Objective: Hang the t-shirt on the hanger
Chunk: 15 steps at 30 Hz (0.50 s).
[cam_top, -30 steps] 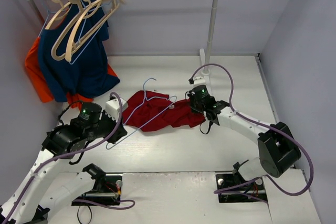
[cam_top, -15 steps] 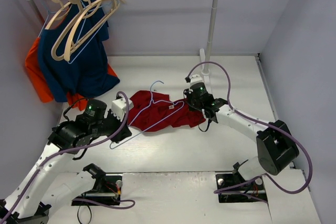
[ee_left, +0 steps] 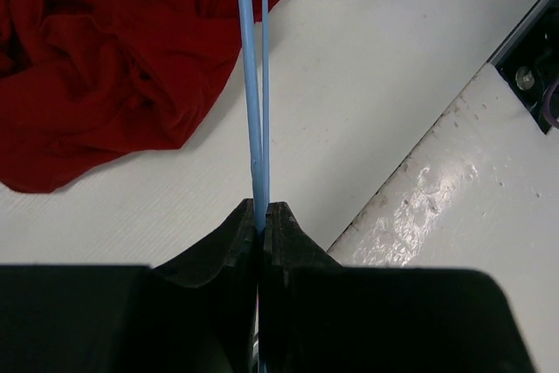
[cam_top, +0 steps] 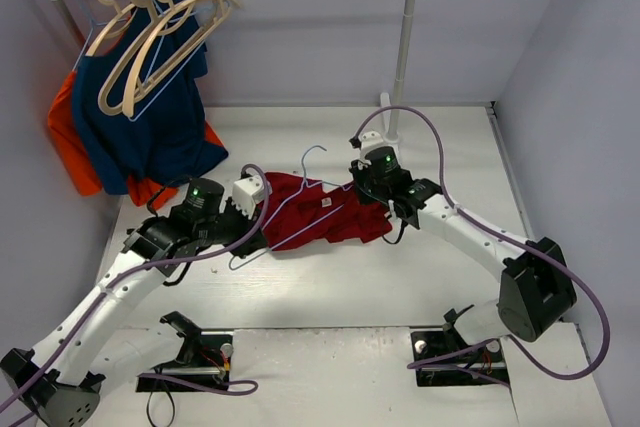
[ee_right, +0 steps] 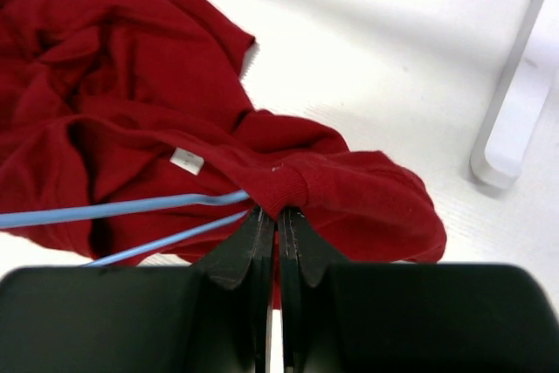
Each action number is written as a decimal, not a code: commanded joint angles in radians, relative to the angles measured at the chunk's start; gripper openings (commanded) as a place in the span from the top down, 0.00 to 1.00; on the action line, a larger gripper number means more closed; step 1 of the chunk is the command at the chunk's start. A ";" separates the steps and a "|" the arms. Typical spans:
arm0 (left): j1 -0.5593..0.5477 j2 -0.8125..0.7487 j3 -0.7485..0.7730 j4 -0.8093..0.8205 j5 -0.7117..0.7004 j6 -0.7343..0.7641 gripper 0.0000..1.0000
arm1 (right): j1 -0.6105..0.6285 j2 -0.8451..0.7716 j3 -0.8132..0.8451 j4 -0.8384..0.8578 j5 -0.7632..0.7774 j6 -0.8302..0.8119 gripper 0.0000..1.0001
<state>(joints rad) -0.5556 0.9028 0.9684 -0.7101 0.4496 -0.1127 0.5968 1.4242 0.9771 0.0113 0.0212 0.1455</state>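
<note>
Now: t-shirt [ee_right: 131, 85] and hanger [ee_left: 251, 85], each pinched in a tool.
The dark red t-shirt lies crumpled on the white worktop [cam_top: 400, 267] between the two tools, the light-blue wire hanger running across it. The right tool [ee_right: 279, 216] is closed on its neckband, beside the white label [ee_right: 186, 160]; the left tool [ee_left: 262, 216] is clamped on the hanger's two wires.

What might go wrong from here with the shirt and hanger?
The left gripper pinches only one thin end of the hanger, so it may swivel or slip. The right gripper holds just a small fold of the t-shirt collar, which may pull free. The bunched cloth may snag the wire.
</note>
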 commanded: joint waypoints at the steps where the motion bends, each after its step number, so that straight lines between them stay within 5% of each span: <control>1: -0.007 0.015 -0.011 0.181 0.080 -0.007 1.00 | 0.024 -0.060 0.107 -0.011 -0.053 -0.046 1.00; 15: -0.055 -0.056 -0.168 0.793 0.031 -0.156 1.00 | 0.152 -0.133 0.388 -0.214 -0.046 -0.184 1.00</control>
<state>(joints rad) -0.6018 0.8745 0.8005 -0.2253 0.4866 -0.2153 0.7364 1.3468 1.2793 -0.2142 -0.0074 0.0051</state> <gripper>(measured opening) 0.062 0.051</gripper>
